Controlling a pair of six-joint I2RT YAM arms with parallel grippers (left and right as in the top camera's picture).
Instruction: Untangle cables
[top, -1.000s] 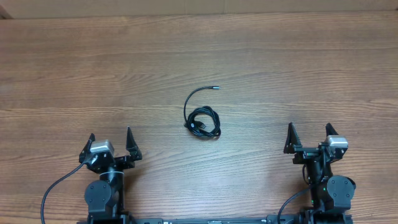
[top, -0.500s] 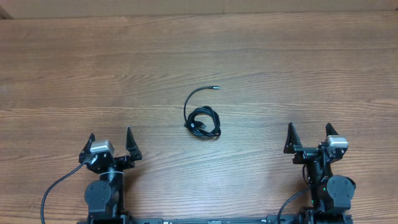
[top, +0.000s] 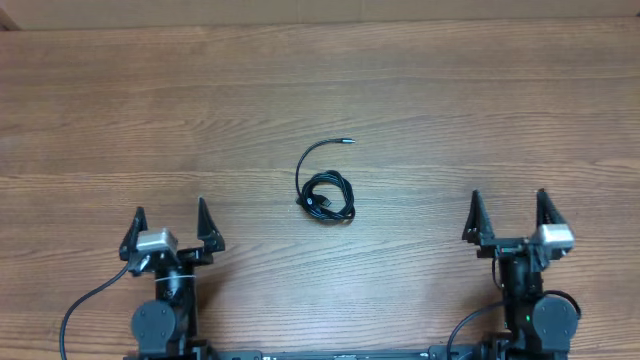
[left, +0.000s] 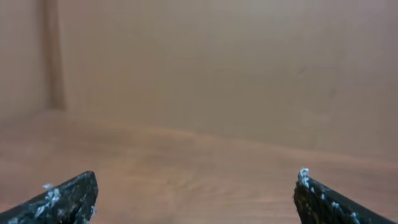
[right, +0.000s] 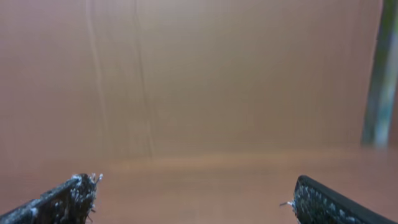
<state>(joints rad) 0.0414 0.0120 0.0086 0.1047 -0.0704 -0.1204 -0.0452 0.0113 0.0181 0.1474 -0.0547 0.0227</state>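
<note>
The left gripper (top: 170, 212), at the lower left of the overhead frame, has its jaws spread wide with nothing between them. The right gripper (top: 508, 200), at the lower right, stands the same way. Midway between them and a little higher, the cables (top: 328, 196) lie in a tight coil at centre frame, well apart from both. One loose end (top: 347, 141) curves up to a plug tip. Pinching the whole coil would likely pull the tangle tighter, and both arms reaching for the centre could collide. The table (top: 450, 90) offers bare wood on every side, up to its far edge along the top.
</note>
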